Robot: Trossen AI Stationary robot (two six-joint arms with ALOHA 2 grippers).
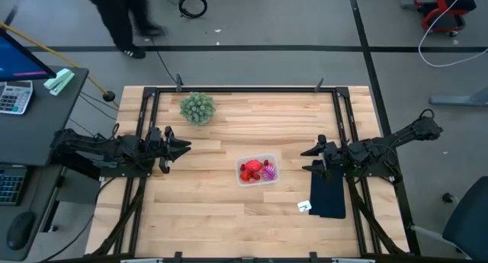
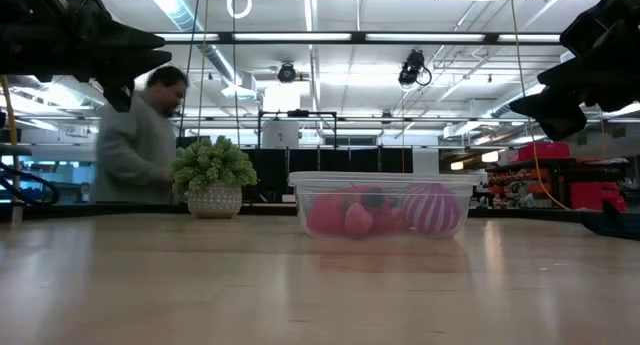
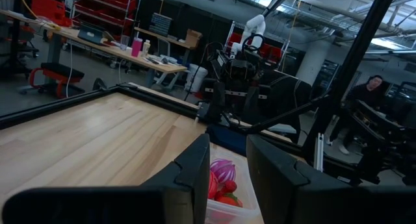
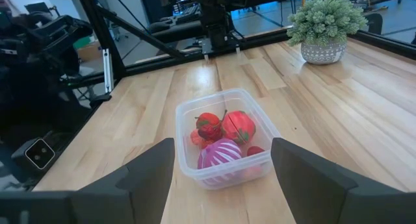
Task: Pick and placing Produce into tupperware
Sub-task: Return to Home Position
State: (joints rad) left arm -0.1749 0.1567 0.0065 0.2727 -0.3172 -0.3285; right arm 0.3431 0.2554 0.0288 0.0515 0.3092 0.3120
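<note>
Produce (image 1: pixel 254 171) sits inside tub (image 1: pixel 256 158), centre frame on table (image 1: pixel 229 210). Left pincer (image 1: pixel 181 147) slightly parted, right pincer (image 1: pixel 305 160) released, both empty at frame sides. Likely homing; next, just finish parking arms.

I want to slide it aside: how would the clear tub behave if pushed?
The tub looks thin, low and flat-based, so it would probably slide on the smooth wooden table rather than tip. The round produce inside lies loose and may shift.

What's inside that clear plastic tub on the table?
Several red toy fruits and a striped purple onion fill the tub; whatever lies beneath them is covered.
</note>
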